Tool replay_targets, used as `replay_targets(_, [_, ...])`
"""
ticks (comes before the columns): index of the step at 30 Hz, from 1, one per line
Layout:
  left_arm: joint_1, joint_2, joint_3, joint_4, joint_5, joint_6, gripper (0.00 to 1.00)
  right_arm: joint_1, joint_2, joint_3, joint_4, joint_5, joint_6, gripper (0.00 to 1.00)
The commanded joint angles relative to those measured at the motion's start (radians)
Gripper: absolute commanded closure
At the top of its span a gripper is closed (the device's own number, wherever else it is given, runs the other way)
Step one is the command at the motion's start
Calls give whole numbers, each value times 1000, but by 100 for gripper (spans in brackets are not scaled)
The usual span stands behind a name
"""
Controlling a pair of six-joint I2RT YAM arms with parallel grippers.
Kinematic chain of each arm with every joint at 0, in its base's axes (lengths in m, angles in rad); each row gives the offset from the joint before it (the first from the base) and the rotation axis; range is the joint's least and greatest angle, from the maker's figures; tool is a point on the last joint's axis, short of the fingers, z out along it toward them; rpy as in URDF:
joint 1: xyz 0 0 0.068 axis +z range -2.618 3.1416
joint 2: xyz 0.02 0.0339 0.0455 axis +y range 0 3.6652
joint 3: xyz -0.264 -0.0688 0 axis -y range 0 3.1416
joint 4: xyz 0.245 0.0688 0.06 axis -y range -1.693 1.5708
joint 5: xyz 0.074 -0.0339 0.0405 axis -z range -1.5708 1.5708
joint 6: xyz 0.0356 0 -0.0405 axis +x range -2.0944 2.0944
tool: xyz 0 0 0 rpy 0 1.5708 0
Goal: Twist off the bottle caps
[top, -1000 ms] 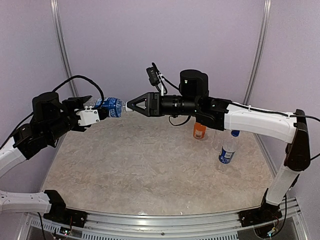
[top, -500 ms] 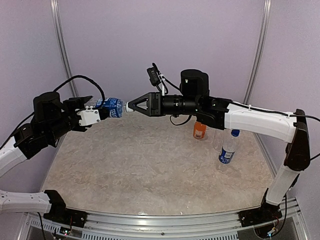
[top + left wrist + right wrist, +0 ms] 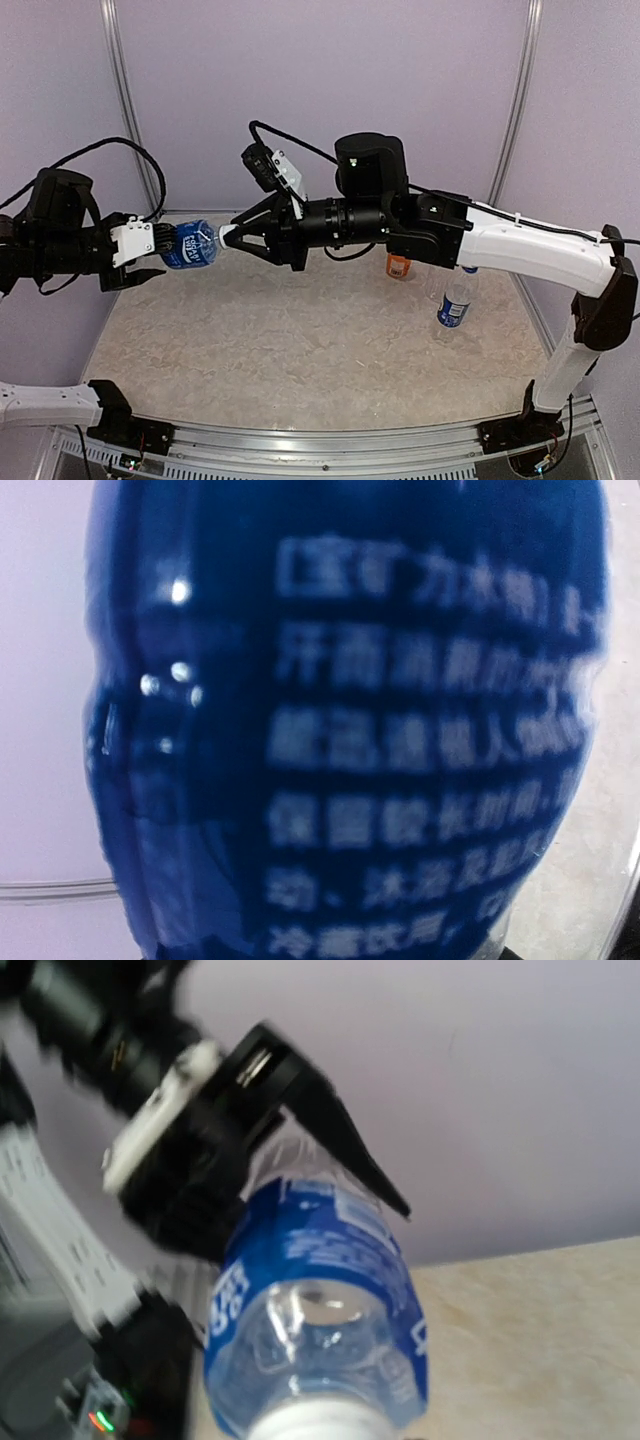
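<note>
- Bottle of clear plastic with blue label (image 3: 190,245): horizontal in the air at left, base clamped by left gripper (image 3: 158,250).
- White cap (image 3: 224,237): pinched by right gripper (image 3: 228,237); cropped in right wrist view.
- Short orange bottle (image 3: 399,266): half hidden behind right arm (image 3: 520,245).
- Held bottle and both grippers sit further left than before.

Right arm (image 3: 520,245) had white shells, black joints and a fat black motor drum (image 3: 370,165). Right hand (image 3: 232,237) was black with triangular fingers, black-white camera (image 3: 268,166) on top. Left arm (image 3: 60,245) was mostly black. Left hand (image 3: 158,247) had a white block. Black cables (image 3: 118,141) looped. Bases (image 3: 510,432) were black.
</note>
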Motion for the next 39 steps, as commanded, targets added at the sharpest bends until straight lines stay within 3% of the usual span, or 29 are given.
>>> replay_targets(1, [-18, 3, 53, -50, 254, -110, 63, 76, 18, -33, -215, 195, -364, 100])
replay_targets(12, [-38, 68, 146, -188, 359, -227, 63, 242, 9, -20, -250, 511, -986, 100])
replay_targets(19, [-38, 48, 108, -164, 357, -243, 63, 242, -36, -108, -118, 495, -982, 100])
replay_targets(20, [-38, 48, 108, -153, 345, -243, 63, 242, -43, -121, -88, 509, -950, 83])
replay_targets(21, [-38, 49, 106, -138, 327, -242, 63, 244, -52, -134, -54, 536, -910, 57])
replay_targets(22, [-38, 48, 99, -117, 300, -239, 63, 242, -64, -146, -20, 565, -868, 38])
replay_targets(25, [-39, 38, 40, 2, 157, -204, 63, 199, -121, -176, 53, 555, -669, 1])
replay_targets(30, [-41, 4, -128, 320, -155, -44, 62, 21, -218, -288, 199, 108, -130, 1])
replay_targets(34, [-52, -8, -198, 531, -266, 79, 62, -58, -195, -318, 240, 43, 212, 1])
replay_targets(37, [-64, -6, -216, 613, -302, 147, 62, -120, -132, -293, 237, -37, 477, 10])
replay_targets(39, [-69, -3, -233, 639, -319, 183, 62, -157, -105, -324, 345, -132, 619, 14])
